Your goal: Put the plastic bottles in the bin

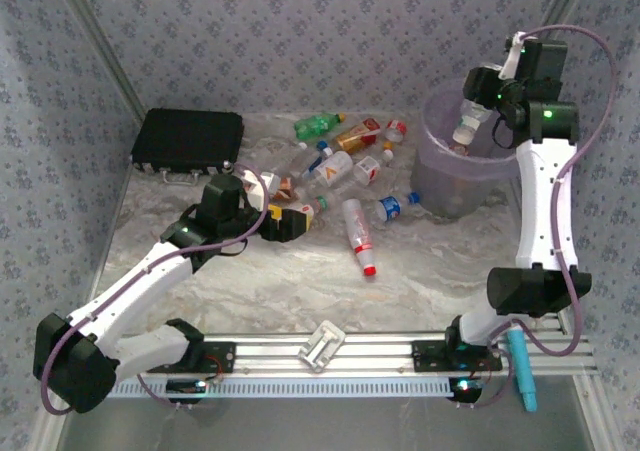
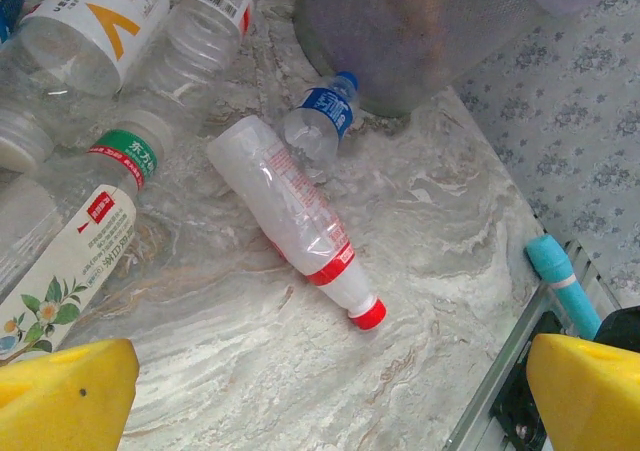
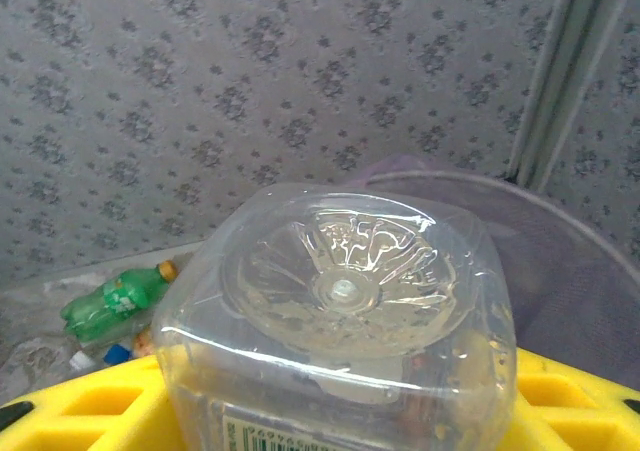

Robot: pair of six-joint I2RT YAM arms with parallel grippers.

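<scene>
My right gripper (image 1: 484, 99) is shut on a clear plastic bottle (image 1: 468, 123) and holds it over the pale-purple bin (image 1: 440, 176). The right wrist view looks at that bottle's base (image 3: 345, 291) between yellow fingers (image 3: 90, 411), with the bin's rim (image 3: 560, 236) behind. My left gripper (image 1: 290, 221) hangs open and empty over the bottle pile; its point is (image 2: 330, 411). In front of it lie a clear red-capped bottle (image 2: 290, 211), a small blue-capped bottle (image 2: 320, 121) against the bin (image 2: 420, 31), and a tea-label bottle (image 2: 70, 241). Several more bottles (image 1: 340, 166) lie toward the back of the table, including a green one (image 1: 315, 124).
A flat black case (image 1: 188, 141) sits at the back left. A teal tool (image 1: 521, 369) and a white part (image 1: 320, 346) rest on the aluminium rail (image 1: 380, 356) at the near edge. Patterned walls enclose the table.
</scene>
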